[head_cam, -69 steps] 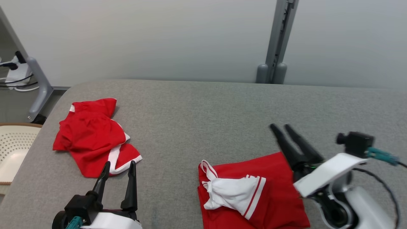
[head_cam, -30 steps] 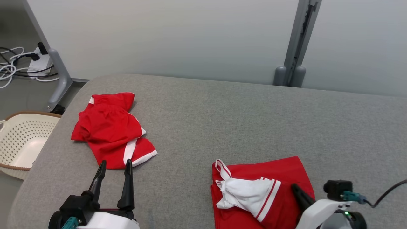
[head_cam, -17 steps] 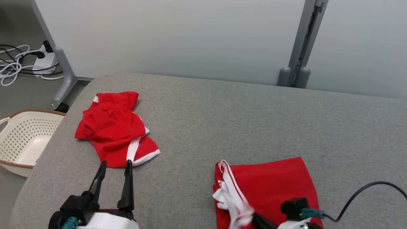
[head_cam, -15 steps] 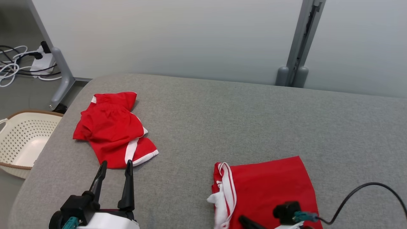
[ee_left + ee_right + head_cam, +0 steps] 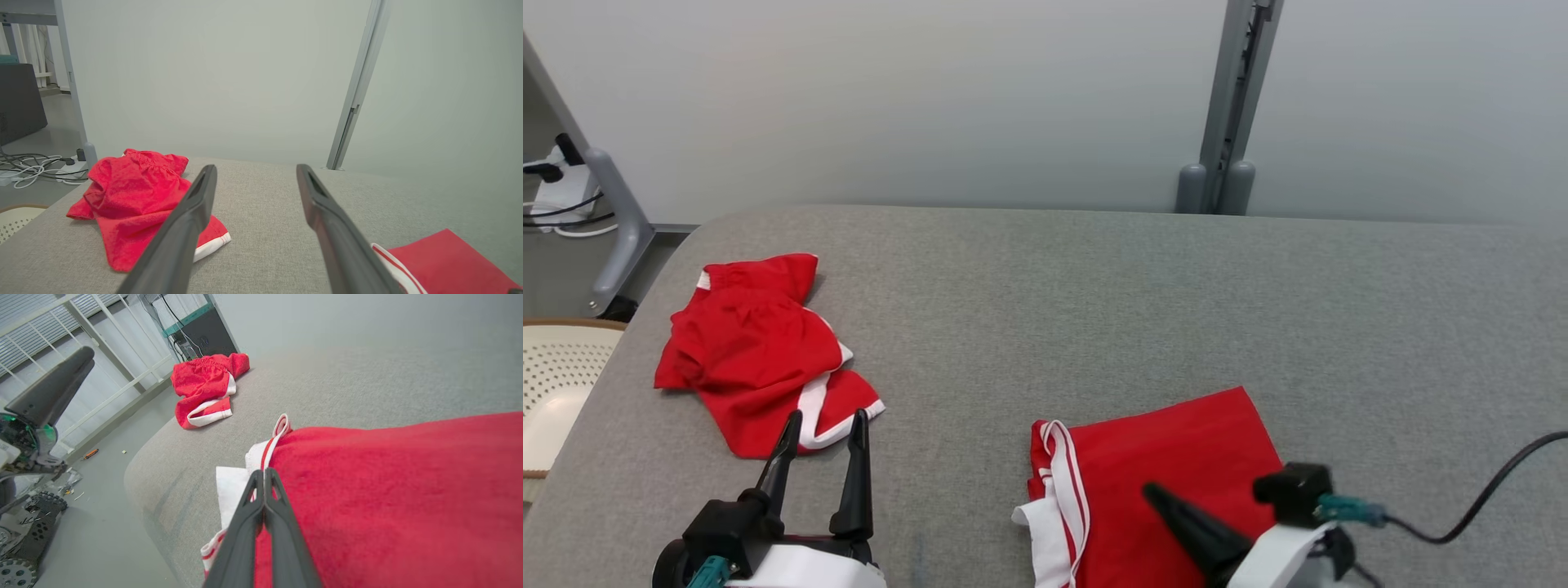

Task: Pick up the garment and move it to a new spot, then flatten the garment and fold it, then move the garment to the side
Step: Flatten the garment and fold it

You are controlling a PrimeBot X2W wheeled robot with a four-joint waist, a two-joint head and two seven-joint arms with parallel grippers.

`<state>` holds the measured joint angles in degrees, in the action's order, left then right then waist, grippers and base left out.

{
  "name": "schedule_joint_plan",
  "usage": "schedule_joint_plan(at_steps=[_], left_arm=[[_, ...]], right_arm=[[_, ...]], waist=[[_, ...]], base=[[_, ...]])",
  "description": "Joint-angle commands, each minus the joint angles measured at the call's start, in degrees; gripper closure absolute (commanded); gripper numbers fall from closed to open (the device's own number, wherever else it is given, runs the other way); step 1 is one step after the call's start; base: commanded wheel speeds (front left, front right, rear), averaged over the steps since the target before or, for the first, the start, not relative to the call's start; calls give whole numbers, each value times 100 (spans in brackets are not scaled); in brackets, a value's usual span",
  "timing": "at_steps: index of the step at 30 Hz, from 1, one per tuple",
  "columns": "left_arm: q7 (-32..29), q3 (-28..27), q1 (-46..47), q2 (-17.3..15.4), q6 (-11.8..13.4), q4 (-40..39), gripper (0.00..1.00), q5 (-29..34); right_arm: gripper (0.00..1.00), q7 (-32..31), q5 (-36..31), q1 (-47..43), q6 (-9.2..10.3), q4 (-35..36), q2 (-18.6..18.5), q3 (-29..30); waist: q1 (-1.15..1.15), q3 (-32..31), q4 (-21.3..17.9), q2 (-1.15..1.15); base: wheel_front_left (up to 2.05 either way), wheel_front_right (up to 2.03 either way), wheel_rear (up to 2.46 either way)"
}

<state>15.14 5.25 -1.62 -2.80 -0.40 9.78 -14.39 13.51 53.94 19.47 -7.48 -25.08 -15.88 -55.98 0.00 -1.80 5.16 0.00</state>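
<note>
Red garment (image 5: 1176,449) lay flat on grey counter (image 5: 1094,310), right fingers (image 5: 1188,523) pressed together over garment, left fingers (image 5: 856,474) stood apart left of garment, red shorts (image 5: 752,351) farther left.

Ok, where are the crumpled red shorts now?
In the head view, the red shorts lie on the left of the table, just beyond the left gripper and near the basket.

My head camera looks forward and down over the grey table (image 5: 1094,286). My left wrist camera sits low, facing along it; my right one hangs close over the folded garment (image 5: 408,490). All three share the crumpled shorts (image 5: 747,351).
</note>
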Motion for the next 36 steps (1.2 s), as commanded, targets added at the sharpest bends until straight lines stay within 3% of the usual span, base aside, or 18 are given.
schedule_joint_plan(at_steps=[1,10,11,12,13,19,36], left_arm=[[-2,-16,19,-21,24,-24,0,-26],[-2,-128,20,-21,19,-116,0,19],[-2,-148,21,-21,25,-138,0,22],[-2,-156,16,-19,35,-164,0,35],[-2,-172,6,-19,45,-189,0,50],[-2,-228,-24,-20,67,-296,0,88],[-2,-241,-9,-20,52,-347,0,131]], right_arm=[[100,51,21,52,-4,18,-72,57],[100,172,-387,29,-4,158,-528,1376],[73,173,-477,-23,-4,210,-529,1603],[22,172,-577,-96,-4,262,-521,1822],[0,171,-687,-160,-4,320,-515,2039],[0,171,-1297,-588,-4,574,-388,2989],[0,173,-2218,-1100,-4,649,69,4222]], waist=[[0,-1,-43,0],[0,34,-273,0],[0,39,-293,0],[0,43,-311,0],[0,45,-328,0],[0,63,-399,0],[0,78,-396,0]], base=[[0,0,0],[0,0,0],[0,0,0],[0,0,0],[0,0,0],[0,0,0],[0,0,0]])
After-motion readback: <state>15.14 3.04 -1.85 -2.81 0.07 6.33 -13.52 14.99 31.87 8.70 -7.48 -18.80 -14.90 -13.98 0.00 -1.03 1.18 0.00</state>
